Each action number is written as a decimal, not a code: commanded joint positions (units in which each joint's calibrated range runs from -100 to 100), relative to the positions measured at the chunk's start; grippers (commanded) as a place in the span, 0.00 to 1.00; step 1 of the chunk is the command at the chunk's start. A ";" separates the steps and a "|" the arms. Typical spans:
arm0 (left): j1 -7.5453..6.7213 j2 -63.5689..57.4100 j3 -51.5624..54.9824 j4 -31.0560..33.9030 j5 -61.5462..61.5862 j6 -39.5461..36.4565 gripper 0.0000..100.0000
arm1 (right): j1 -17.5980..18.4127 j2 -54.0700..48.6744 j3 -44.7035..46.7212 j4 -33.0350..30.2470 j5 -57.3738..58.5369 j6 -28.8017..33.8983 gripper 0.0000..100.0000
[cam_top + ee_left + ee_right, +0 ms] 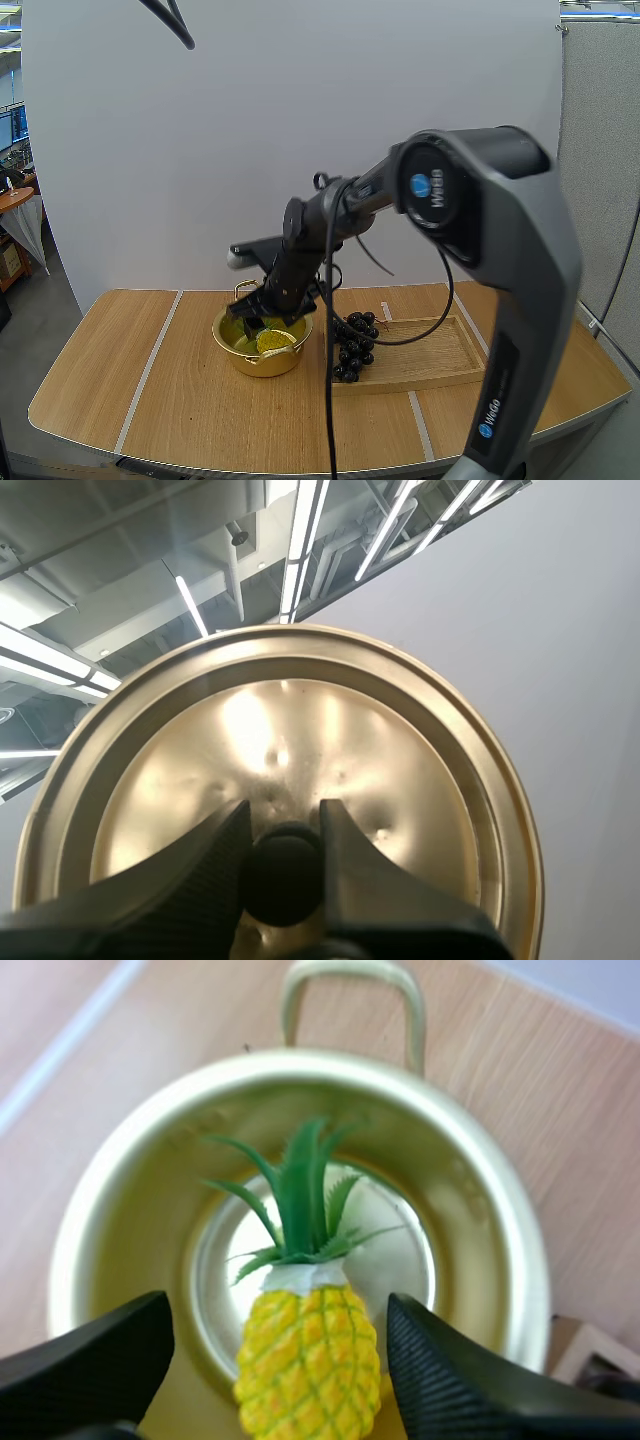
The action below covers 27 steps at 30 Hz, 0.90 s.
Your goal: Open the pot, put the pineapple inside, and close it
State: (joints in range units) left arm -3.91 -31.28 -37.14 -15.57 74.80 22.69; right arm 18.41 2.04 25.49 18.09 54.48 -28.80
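Note:
A gold pot [240,352] stands uncovered on the table, left of the tray. The yellow pineapple [276,341] lies inside it against the near right rim, its green leaves pointing over the pot's floor. My right gripper [263,316] hangs over the pot. In the right wrist view it is open [280,1312]: the fingers [100,1355] stand apart on either side of the pineapple [310,1360], with a gap on each side, above the pot [130,1210]. My left gripper [283,825] is shut on the black knob [283,873] of the gold lid [300,750], held up in the air.
A wooden tray [430,358] lies right of the pot. A bunch of dark grapes [354,345] sits at its left end, close to the pot. Open tabletop [120,390] stretches to the left and front.

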 commanded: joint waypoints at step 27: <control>-0.20 -0.10 -0.43 0.31 -1.48 -0.64 0.00 | 0.05 -71.29 8.48 -7.33 36.31 4.25 1.00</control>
State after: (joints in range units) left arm -3.91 -31.28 -37.14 -15.57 74.80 22.69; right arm 18.41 -59.93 29.48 11.18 87.47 -25.57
